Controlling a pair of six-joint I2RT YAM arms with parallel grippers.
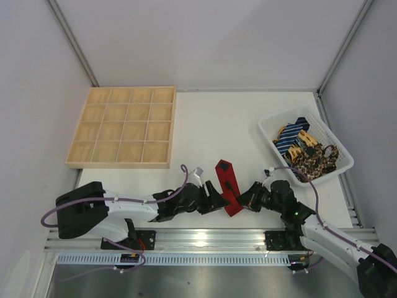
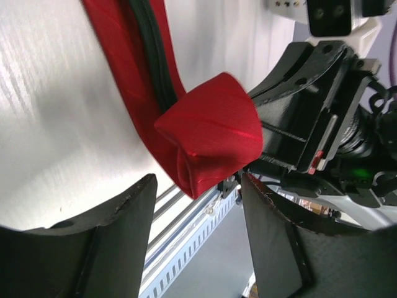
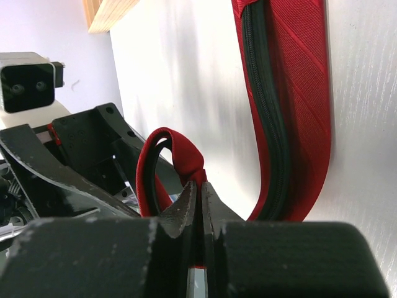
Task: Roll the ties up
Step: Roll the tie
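A red tie [image 1: 224,174] lies on the white table between my two arms, its near end folded up into a small loop. In the right wrist view my right gripper [image 3: 200,181] is shut on that loop [image 3: 177,152], while the rest of the tie [image 3: 291,93] runs away across the table. My left gripper [image 2: 198,214] is open; the rolled red end [image 2: 208,133] sits just beyond its fingers [image 2: 121,226] without touching them. From above, the left gripper [image 1: 217,200] and right gripper [image 1: 244,200] face each other across the tie's near end. More ties [image 1: 304,148] lie in a basket.
The white basket [image 1: 268,126] stands at the right. A wooden tray of square compartments [image 1: 118,165] sits at the back left. An aluminium rail [image 1: 205,239] runs along the near table edge, close under both grippers.
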